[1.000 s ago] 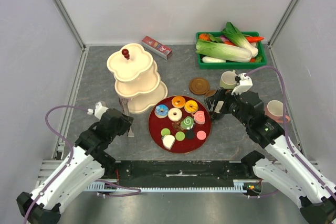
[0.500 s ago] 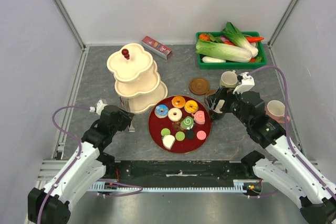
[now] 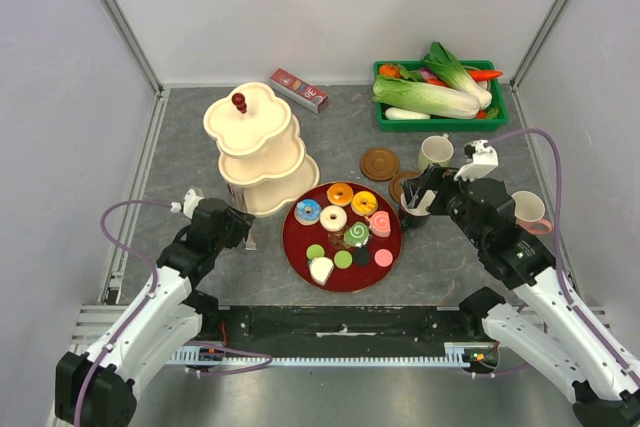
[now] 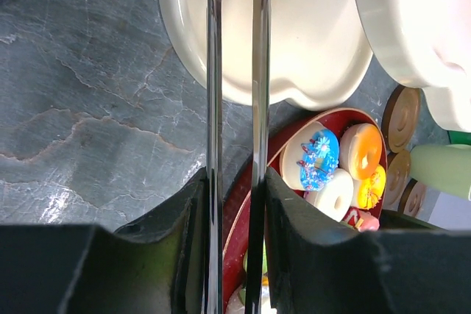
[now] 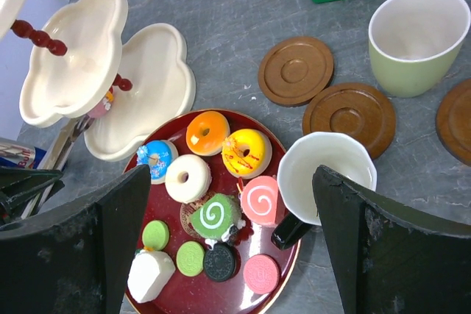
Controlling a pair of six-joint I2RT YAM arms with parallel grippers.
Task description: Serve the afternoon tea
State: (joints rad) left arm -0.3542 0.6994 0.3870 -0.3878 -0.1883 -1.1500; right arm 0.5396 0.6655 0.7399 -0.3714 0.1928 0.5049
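Observation:
A red tray (image 3: 296, 238) holds several toy donuts (image 5: 246, 152), swirl cakes (image 5: 212, 215) and round sweets (image 5: 261, 273). A black mug (image 5: 324, 174) with a white inside stands at the tray's right rim. My right gripper (image 5: 234, 211) hovers open above the tray's right side and this mug. A pale green mug (image 3: 434, 151) and brown coasters (image 3: 379, 163) lie beyond it. A pink mug (image 3: 527, 210) sits far right. Left of the tray, my left gripper (image 3: 238, 231) is shut on metal tongs (image 4: 214, 108), which point toward the cream stand.
A three-tier cream stand (image 3: 255, 142) rises left of the tray. A green crate (image 3: 440, 119) of leafy vegetables sits at the back right, and a small red box (image 3: 299, 90) lies at the back. A drink can (image 5: 15, 154) stands by the stand's base.
My right arm has drifted slightly to the right, uncovering more of the pale green mug. My left arm has shifted a little, still holding the tongs.

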